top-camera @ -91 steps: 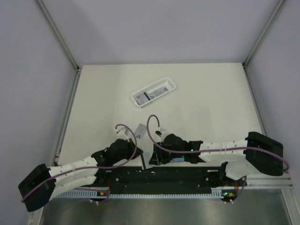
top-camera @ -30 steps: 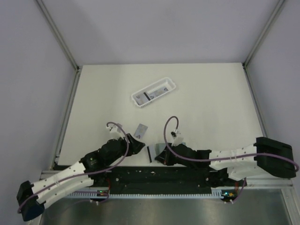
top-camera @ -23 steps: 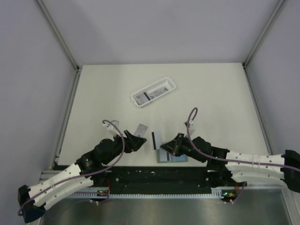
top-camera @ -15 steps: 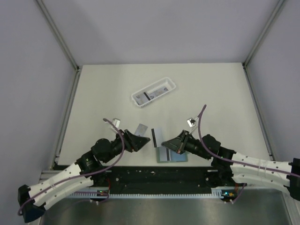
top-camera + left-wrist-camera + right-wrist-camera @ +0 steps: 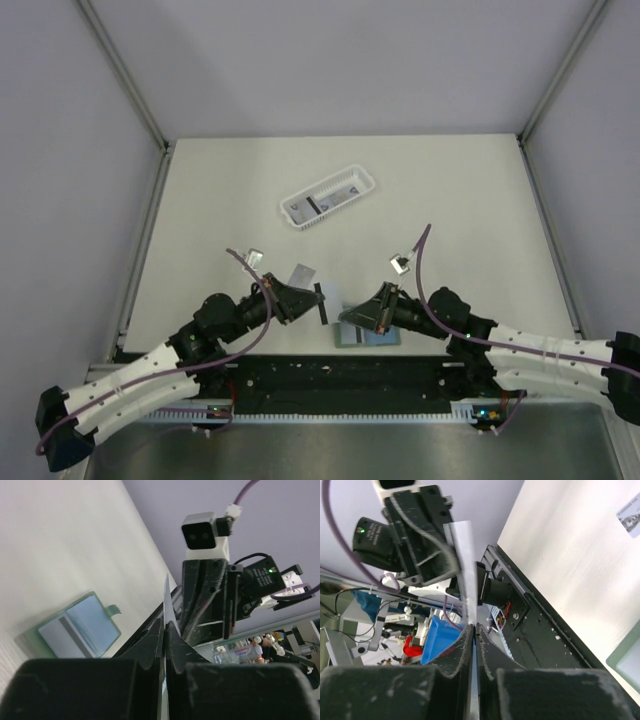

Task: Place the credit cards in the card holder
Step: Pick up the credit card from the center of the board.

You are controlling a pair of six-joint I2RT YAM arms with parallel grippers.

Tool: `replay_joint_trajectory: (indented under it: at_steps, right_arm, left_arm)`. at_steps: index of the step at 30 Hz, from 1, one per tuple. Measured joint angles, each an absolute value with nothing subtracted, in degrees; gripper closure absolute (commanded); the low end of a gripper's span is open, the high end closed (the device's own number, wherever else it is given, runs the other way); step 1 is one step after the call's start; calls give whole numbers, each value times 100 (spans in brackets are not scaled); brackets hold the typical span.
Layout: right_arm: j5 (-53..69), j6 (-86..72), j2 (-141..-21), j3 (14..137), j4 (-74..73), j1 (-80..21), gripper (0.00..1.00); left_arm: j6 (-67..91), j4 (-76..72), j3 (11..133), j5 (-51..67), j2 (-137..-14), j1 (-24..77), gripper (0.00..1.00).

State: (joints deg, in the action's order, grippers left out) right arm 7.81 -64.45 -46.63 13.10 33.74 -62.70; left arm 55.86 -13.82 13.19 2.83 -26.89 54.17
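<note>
- One card holder (image 5: 372, 337) lies open at the near edge of the table (image 5: 450, 200), under the right gripper (image 5: 346, 314).
- The right gripper and the left gripper (image 5: 314, 301) both pinch one level credit card (image 5: 331, 296).
- A second card (image 5: 301, 275) lies flat just beyond.
- More cards sit in the basket (image 5: 355, 182), with bare table around it.

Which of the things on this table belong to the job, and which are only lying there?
Belong to the job:
credit card, gripped by left claw and right claw together
loose credit card on the table
card holder, lying open

Just lying about:
white basket; the striped cards inside it likely belong to the job
</note>
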Motion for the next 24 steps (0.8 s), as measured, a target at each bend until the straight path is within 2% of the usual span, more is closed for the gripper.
replay_joint_trajectory:
  at_steps: [1, 3, 6, 17, 24]
  right_arm:
    - [773, -6420, -4663, 1310, 3301, -6265, 81]
    - [770, -6342, -4630, 1317, 3153, -6246, 72]
    - [779, -6167, -4469, 1400, 2860, -6246, 68]
    - [779, -5699, -4237, 1741, 2250, -6246, 71]
    - [779, -5675, -4241, 1741, 2252, -6246, 78]
  left_arm:
    - [5603, -1474, 1326, 333, -2674, 5417, 100]
    - [5583, -1590, 1365, 416, -2681, 5437, 100]
    - [5555, -1643, 1374, 526, -2742, 5439, 100]
    - [5537, -1986, 1417, 1168, -3179, 5437, 100]
    - [5542, -2189, 1417, 1455, -3402, 5437, 100]
